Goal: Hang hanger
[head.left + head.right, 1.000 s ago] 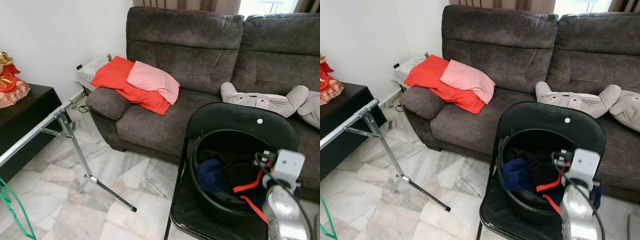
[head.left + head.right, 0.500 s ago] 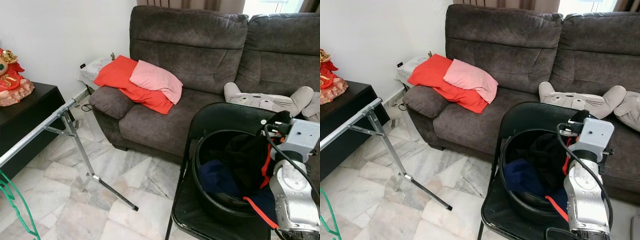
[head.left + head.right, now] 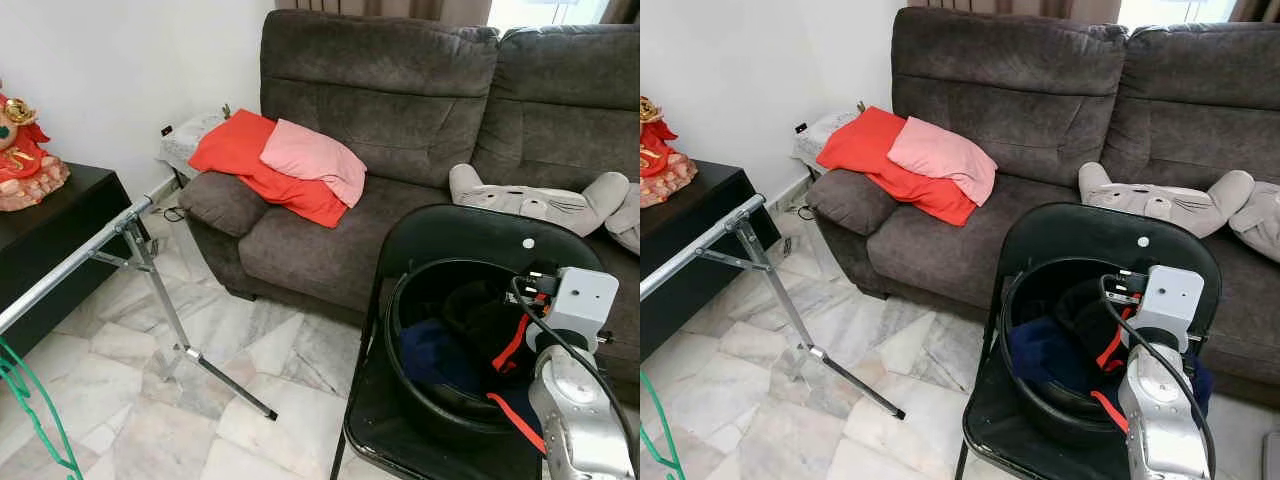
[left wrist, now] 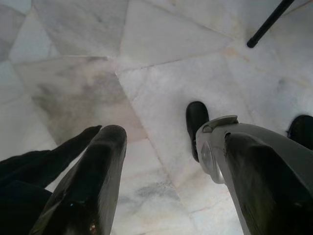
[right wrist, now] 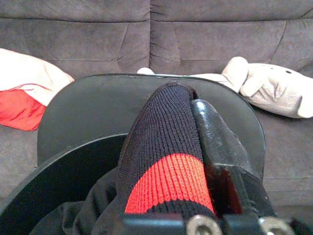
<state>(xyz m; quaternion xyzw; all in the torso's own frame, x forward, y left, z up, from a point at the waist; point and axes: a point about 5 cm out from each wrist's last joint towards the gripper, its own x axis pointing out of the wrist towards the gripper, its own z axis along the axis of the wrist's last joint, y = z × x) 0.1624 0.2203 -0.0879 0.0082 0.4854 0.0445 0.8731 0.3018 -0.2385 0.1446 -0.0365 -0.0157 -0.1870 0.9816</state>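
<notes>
Over bucket (image 3: 400, 330) on chair (image 3: 470, 232) | R claw (image 5: 195, 147) clamped on 1 black-red knit garment (image 5: 166, 147) | L claw (image 4: 166, 161) apart, idle

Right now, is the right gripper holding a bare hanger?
No: the right gripper is shut on a black and red knit garment above the black basket.

The sofa (image 3: 400, 110) is dark grey-brown, with a red cloth (image 3: 245, 165) and a pink pillow (image 3: 312, 160) at its ten o'clock end. A pale grey plush toy (image 3: 535, 198) lies at two o'clock. The folding chair (image 3: 470, 235) and the tub (image 3: 400, 360) on it are black, holding navy clothing (image 3: 430, 355). A black knit garment with a red stripe (image 5: 168, 161) sits against the black finger (image 5: 217, 147) of the right tool (image 5: 195, 142). The floor (image 3: 250, 340) is white-grey marble; the rack (image 3: 140, 260) is silver, the hanger (image 3: 25, 405) green.
</notes>
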